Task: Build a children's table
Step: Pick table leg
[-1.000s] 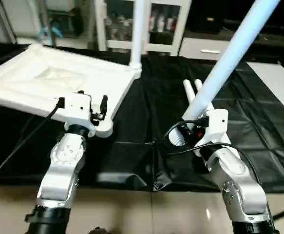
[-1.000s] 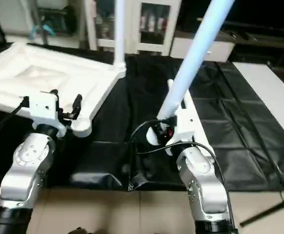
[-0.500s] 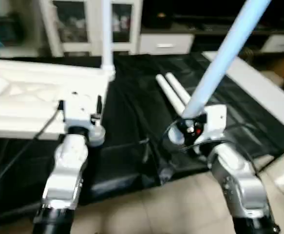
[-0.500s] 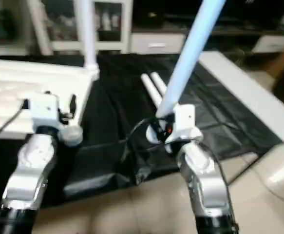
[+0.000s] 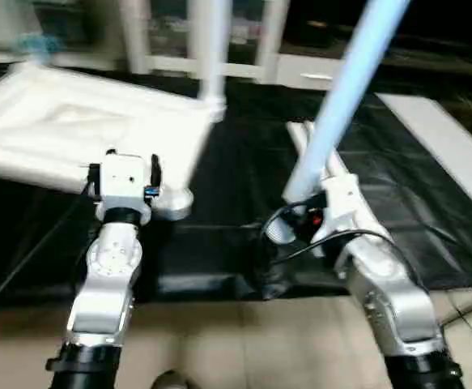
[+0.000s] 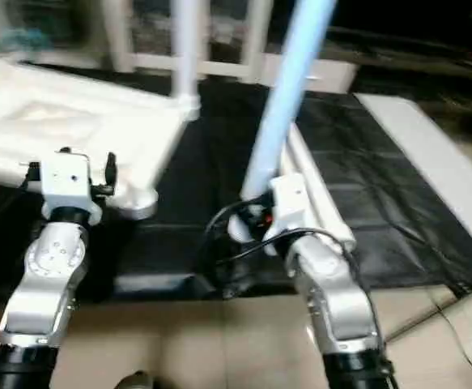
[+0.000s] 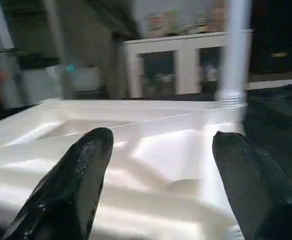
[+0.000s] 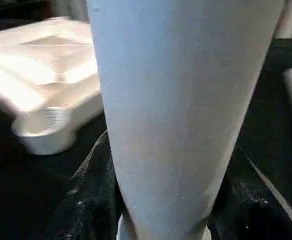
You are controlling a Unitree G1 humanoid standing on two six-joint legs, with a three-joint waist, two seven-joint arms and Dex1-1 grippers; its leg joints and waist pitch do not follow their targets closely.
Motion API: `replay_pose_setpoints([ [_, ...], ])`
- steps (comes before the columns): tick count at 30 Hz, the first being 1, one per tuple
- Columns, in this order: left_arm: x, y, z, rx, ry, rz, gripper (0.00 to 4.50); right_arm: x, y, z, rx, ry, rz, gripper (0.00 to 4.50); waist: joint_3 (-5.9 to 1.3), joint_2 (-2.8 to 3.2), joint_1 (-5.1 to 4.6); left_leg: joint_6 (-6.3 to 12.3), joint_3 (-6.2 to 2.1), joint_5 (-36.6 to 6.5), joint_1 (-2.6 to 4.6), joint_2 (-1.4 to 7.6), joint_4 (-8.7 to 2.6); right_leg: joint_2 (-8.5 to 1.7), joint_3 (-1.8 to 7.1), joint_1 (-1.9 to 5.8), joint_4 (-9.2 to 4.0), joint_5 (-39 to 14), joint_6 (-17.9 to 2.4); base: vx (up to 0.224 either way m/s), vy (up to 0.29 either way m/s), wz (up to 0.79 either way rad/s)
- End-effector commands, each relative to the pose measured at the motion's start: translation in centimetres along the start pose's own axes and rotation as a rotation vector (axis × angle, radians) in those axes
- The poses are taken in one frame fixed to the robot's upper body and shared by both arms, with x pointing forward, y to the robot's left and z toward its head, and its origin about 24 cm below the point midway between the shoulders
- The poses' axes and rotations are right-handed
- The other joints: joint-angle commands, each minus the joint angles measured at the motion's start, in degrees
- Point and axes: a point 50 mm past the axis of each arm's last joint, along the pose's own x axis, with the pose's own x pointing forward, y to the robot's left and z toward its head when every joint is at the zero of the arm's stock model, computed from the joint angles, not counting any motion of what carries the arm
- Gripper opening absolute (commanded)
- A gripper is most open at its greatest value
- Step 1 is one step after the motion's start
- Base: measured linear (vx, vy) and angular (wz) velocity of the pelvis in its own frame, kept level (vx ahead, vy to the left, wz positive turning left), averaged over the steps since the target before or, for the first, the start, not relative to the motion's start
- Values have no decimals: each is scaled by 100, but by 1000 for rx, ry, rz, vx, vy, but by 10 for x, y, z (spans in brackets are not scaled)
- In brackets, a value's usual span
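The children's table's white tabletop (image 5: 74,130) lies underside up on the left of the black cover. One white leg (image 5: 211,49) stands upright in its far right corner socket. My left gripper (image 5: 126,160) is open at the tabletop's near edge, just left of the bare near corner socket (image 5: 175,203); in the left wrist view its fingers (image 7: 80,180) stand apart with the ribbed underside beyond. My right gripper (image 5: 304,215) is shut on a second leg (image 5: 341,89), which slants up and to the right. Two more legs (image 5: 333,166) lie on the cover behind it.
The black cover (image 5: 244,154) drapes over the worktable's front edge, with tiled floor (image 5: 236,340) below. A white slab (image 5: 450,154) lies along the right side. White cabinets with glass doors (image 5: 248,40) stand at the back.
The whole picture has swung and tilted, so the camera moved. My right gripper keeps its hold on the slanting leg and my left gripper stays open at the tabletop's edge.
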Motion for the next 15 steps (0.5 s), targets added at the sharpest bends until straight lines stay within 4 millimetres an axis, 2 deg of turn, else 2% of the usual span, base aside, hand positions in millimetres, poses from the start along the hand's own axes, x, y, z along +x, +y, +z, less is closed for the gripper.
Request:
replay_pose_setpoints([
  [1, 3, 0, 9, -67, -19, -12, 362, -2, -3, 5, -16, -19, -8, 187, -287, 180, -69, 679, -518, -1573, 231, 182, -743, -227, 396, 144, -176, -662, -1049, -9, 1, 58],
  [2, 3, 1, 10, -73, -27, -11, 362, -2, -2, 5, -15, -20, -6, 187, -275, 163, -59, 533, -561, -1719, 156, 33, -776, -285, 454, 187, -209, -674, -1149, -20, -5, 53],
  [3, 3, 1, 10, -77, -22, -22, 362, -2, -1, 5, -13, -21, -1, 187, -280, 154, -30, 427, -549, -1811, 105, -47, -758, -351, 481, 243, -273, -721, -1168, -20, -5, 53],
  [4, 3, 1, 10, -81, -16, -31, 362, -2, -1, 5, -12, -22, 1, 187, -269, 86, 21, 165, -464, -2145, -27, -167, -687, -588, 547, 386, -463, -1217, -1051, -27, -13, 50],
  [5, 3, 0, 11, -72, -20, -40, 362, -2, 0, 4, -8, -27, 2, 187, -191, 51, 103, -117, -311, -2695, -56, -122, -466, -963, 582, 478, -785, -2639, -854, -27, -21, 50],
  [6, 4, 0, 12, -62, -27, -47, 362, -2, 0, 4, -2, -34, -1, 187, -184, 53, 130, -163, -233, -2787, -1, -30, -258, -1155, 593, 527, -967, -3333, -833, -27, -21, 50],
  [7, 4, 0, 13, -54, -34, -52, 362, -1, 1, 4, 4, -41, -8, 187, -137, 89, 134, -51, -87, -2409, 90, 170, 129, -1406, 541, 607, -1242, -4092, -825, 0, -4, 54],
  [8, 5, -1, 14, -56, -36, -59, 362, -1, 0, 5, 12, -49, -16, 187, -7, 153, -1, 19, -13, -2299, 46, 335, 220, -1385, 270, 790, -1314, -4635, -695, 30, 59, 47],
  [9, 5, -2, 14, -57, -36, -64, 362, -2, 0, 5, 16, -52, -21, 187, 30, 285, -32, -80, 15, -2731, 94, 351, 123, -1240, 22, 886, -1272, -4937, -586, 30, 59, 47],
  [10, 5, -3, 14, -60, -33, -74, 362, -2, -1, 5, 18, -56, -36, 187, 59, 376, -49, -231, 37, -3513, 53, 269, -252, -848, -94, 964, -1009, -4888, -512, 70, 121, 49],
  [11, 6, -7, 14, -63, -29, -97, 362, -5, -6, 5, 28, -71, -76, 187, -97, 569, -63, -569, -81, -4456, 294, -244, -1118, 591, 33, 887, 134, -2357, -265, 155, 130, 67],
  [12, 6, -8, 13, -64, -28, -102, 362, -6, -7, 6, 32, -75, -86, 187, -214, 445, -120, -420, -383, -4258, 730, -136, -997, 528, 263, 592, 60, -2034, -297, 155, 130, 67],
  [13, 6, -10, 13, -68, -24, -112, 362, -8, -11, 6, 48, -83, -114, 187, -219, 353, -182, 93, -1005, -4513, 961, 252, -949, 170, 642, 415, 45, -1966, -362, 188, 71, 65],
  [14, 6, -10, 13, -71, -21, -117, 362, -9, -13, 6, 58, -88, -129, 187, -202, 305, -216, 707, -1304, -4136, 1022, 130, -992, 170, 866, 330, 39, -1803, -281, 138, 54, 53],
  [15, 6, -13, 12, -75, -16, -125, 362, -13, -19, 7, 54, -98, -167, 187, -195, 297, -188, 825, -1402, -3840, 984, -175, -1014, 147, 1061, 350, -25, -1752, -258, 138, 54, 53],
])
